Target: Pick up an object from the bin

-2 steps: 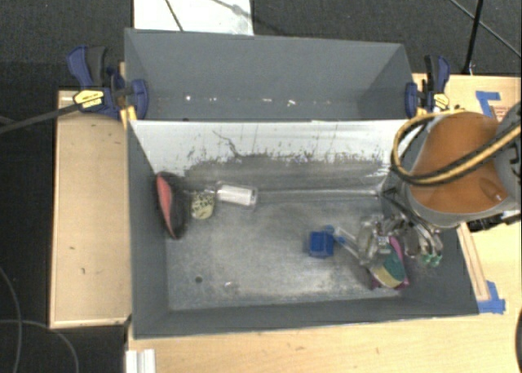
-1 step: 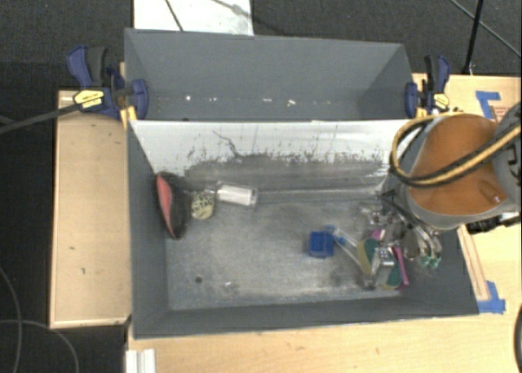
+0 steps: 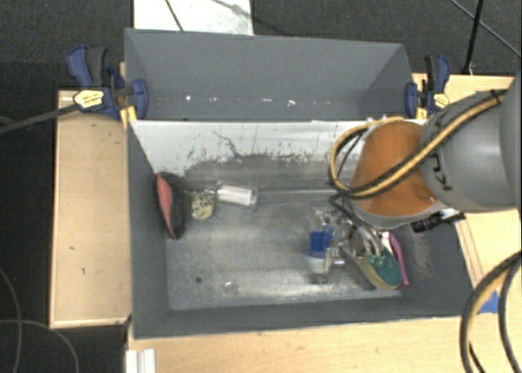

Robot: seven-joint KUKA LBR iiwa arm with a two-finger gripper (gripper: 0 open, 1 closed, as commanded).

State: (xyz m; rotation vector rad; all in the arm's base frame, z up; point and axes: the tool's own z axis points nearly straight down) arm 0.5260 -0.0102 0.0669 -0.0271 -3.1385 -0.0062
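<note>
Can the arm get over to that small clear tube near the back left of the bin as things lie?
Probably yes. The clear tube lies on bare bin floor, with nothing between it and the gripper; only a speckled lump sits at its left end.

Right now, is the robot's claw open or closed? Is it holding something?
Gripper: cannot be told. It is low in the right part of the bin, beside a small blue thing; a hold cannot be seen.
</note>
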